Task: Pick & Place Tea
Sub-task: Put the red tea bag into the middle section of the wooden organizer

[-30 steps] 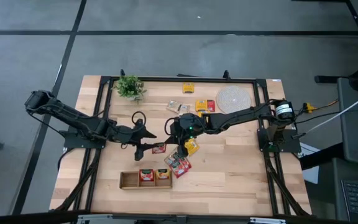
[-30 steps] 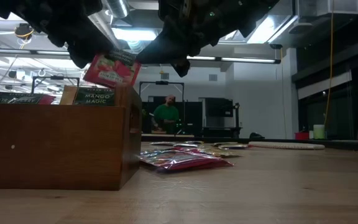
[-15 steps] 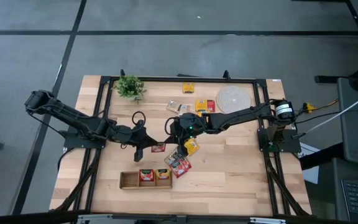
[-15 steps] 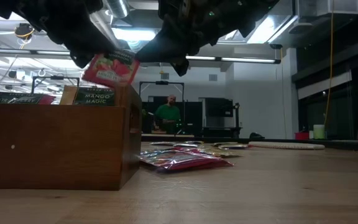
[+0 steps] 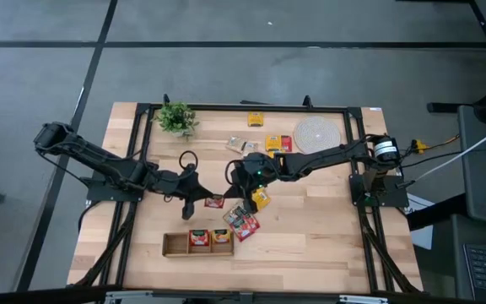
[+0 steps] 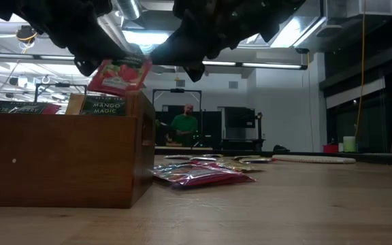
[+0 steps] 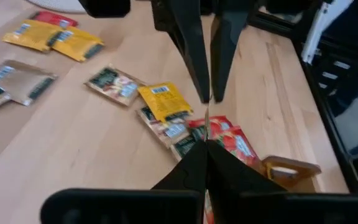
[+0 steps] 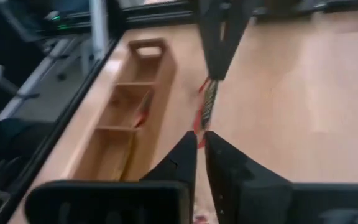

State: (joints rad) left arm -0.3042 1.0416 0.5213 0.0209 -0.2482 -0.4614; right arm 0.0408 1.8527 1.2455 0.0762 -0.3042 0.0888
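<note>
The pale wooden table (image 5: 310, 228) fills the high view, ringed by grey floor. The long wooden three-compartment tray (image 5: 172, 245) lies near the table's front edge. Beyond the tray's right end, towards the table's middle, the left gripper (image 5: 202, 201) and the right gripper (image 5: 231, 196) meet over one red square paper tea sachet (image 5: 216, 201). A second ago the left gripper stood wide around this sachet; now it has clamped shut on it. A loose heap of sachets (image 5: 245, 224) lies just beside the tray's right end.

In the low view, with a lit workroom behind, the red square paper tea sachet (image 6: 121, 73) hangs in the air above the tray's (image 6: 60, 160) right end, tilted a little more than before.

In the left wrist view the left gripper (image 7: 205, 155) is pressed together on the sachet's thin edge, with the right gripper (image 7: 205, 93) opposite.

In the right wrist view the right gripper (image 8: 199, 140) sits at the sachet's other edge; it is starting to open.

This reads as a handover: the left gripper now has the sachet, and the tray is close by for placing.
</note>
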